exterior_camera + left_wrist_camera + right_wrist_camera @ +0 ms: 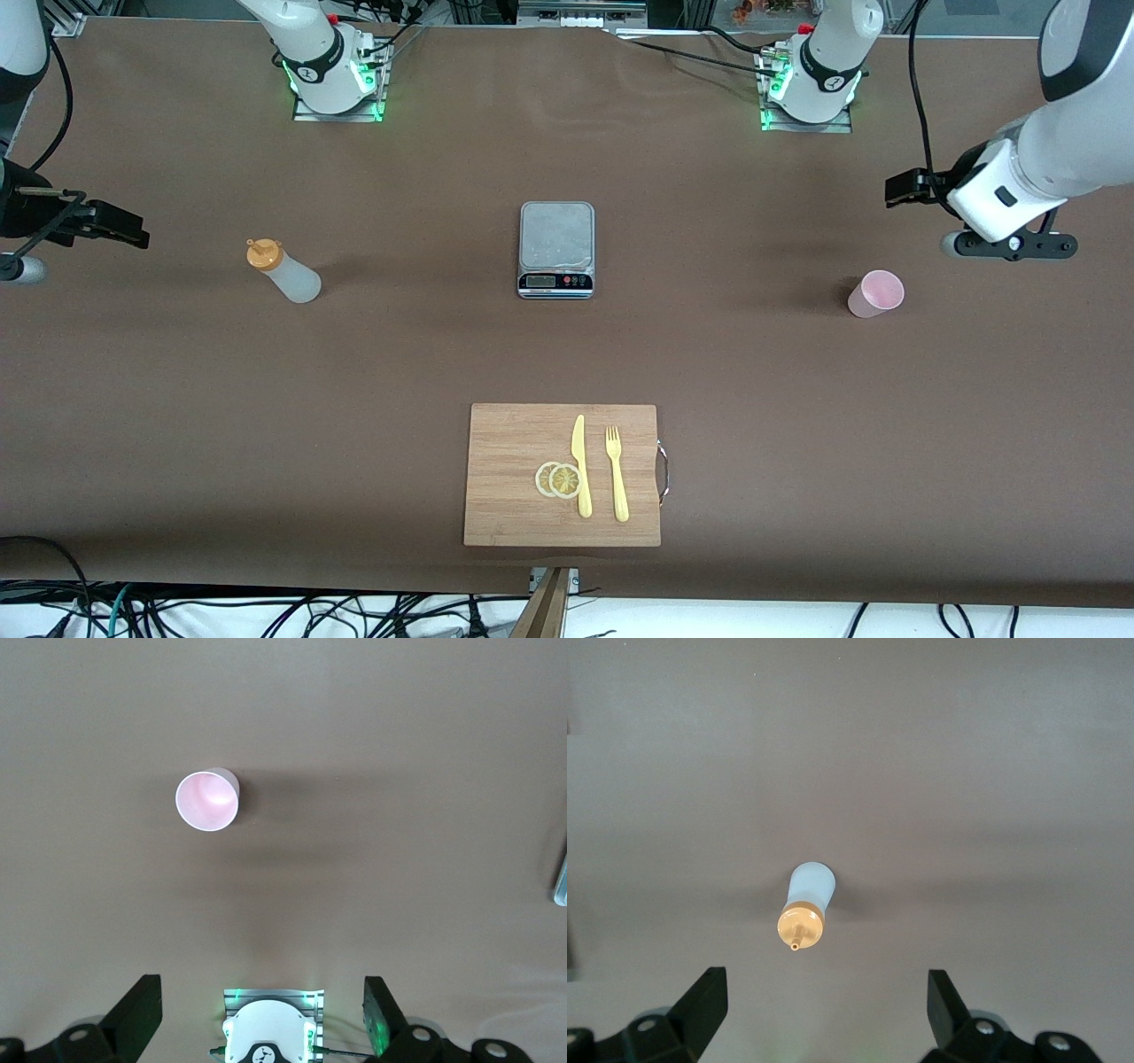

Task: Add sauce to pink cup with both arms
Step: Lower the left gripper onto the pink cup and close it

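Observation:
The sauce bottle [283, 271], translucent whitish with an orange nozzle cap, stands on the brown table toward the right arm's end. It also shows in the right wrist view [806, 904]. The pale pink cup [875, 293] stands upright toward the left arm's end and looks empty in the left wrist view [208, 800]. My right gripper [111, 226] hangs high in the air at its end of the table, open and empty [828, 1005]. My left gripper [912, 188] hangs high in the air close to the cup, open and empty [263, 1010].
A grey kitchen scale [556, 248] sits mid-table between bottle and cup; its edge shows in the left wrist view [561, 877]. A wooden cutting board [505, 443] nearer the front camera carries a yellow knife [580, 465], a yellow fork [617, 474] and two lemon slices [558, 479].

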Tool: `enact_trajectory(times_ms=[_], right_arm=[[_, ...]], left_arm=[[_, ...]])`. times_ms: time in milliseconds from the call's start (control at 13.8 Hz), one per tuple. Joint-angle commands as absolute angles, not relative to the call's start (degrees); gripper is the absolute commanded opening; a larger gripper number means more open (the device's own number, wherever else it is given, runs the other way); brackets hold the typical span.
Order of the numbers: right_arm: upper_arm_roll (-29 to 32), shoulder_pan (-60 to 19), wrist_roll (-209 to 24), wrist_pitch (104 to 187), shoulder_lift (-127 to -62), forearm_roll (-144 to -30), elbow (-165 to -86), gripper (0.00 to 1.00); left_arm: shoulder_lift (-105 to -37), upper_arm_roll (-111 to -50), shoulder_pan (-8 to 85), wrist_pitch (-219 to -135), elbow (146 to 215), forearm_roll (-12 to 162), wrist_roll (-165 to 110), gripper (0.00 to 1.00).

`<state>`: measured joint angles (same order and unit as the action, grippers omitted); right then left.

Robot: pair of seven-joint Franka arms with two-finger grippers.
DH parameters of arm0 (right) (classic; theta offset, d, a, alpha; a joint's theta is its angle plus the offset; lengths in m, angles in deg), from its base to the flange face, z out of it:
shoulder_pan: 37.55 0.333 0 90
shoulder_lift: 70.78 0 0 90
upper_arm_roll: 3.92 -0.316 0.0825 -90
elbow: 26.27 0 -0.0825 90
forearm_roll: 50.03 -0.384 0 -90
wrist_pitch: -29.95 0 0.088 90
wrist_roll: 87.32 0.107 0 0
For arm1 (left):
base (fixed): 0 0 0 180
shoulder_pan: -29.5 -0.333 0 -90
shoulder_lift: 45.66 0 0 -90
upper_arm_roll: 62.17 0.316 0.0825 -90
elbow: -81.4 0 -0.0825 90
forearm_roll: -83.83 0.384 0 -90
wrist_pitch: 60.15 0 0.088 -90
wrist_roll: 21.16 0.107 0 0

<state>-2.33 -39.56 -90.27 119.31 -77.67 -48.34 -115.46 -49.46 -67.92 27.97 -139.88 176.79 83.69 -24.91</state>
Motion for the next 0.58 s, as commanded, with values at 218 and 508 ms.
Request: enact_trajectory(times_ms=[218, 508], right_arm=[[-2.42, -39.75, -89.95, 118.63, -78.16, -48.10, -113.98, 1.00], [-2.42, -39.58, -89.87, 118.63, -78.16, -48.01, -114.07, 1.00]], left_arm=[[-49.61, -67.97, 22.48, -153.11, 188.07, 89.19, -16.16, 1.00], [-48.74, -68.14, 17.11, -170.67, 200.98, 89.71, -8.25, 1.00]])
